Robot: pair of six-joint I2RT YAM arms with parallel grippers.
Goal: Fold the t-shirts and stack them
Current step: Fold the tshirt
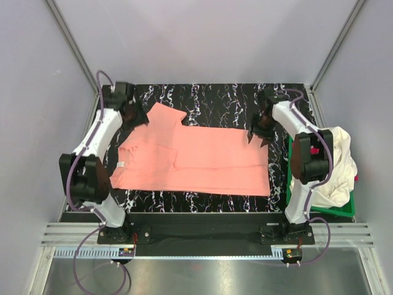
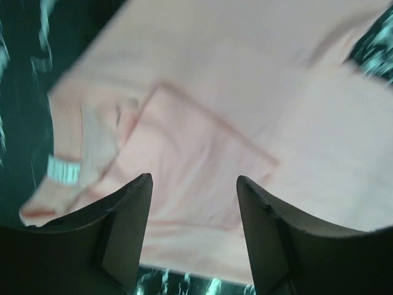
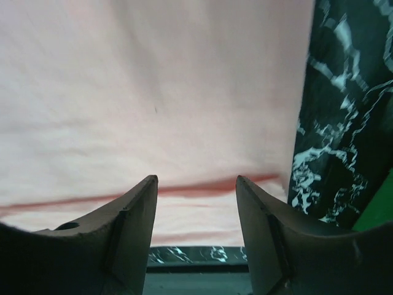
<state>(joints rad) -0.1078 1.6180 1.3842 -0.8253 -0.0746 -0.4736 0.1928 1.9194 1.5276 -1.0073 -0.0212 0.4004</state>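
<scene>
A salmon-pink t-shirt lies flat across the black marbled table, its small white neck label at the left end and one sleeve pointing to the far left corner. My left gripper hovers over that sleeve end. In the left wrist view it is open, with the shirt and its label below and nothing between the fingers. My right gripper hangs over the shirt's far right edge. It too is open and empty above the cloth. A cream-white t-shirt is heaped at the right.
A green plastic basket stands at the table's right edge under the cream-white heap, partly behind my right arm; its corner shows in the right wrist view. Bare marbled tabletop runs along the far side. Grey walls enclose the cell.
</scene>
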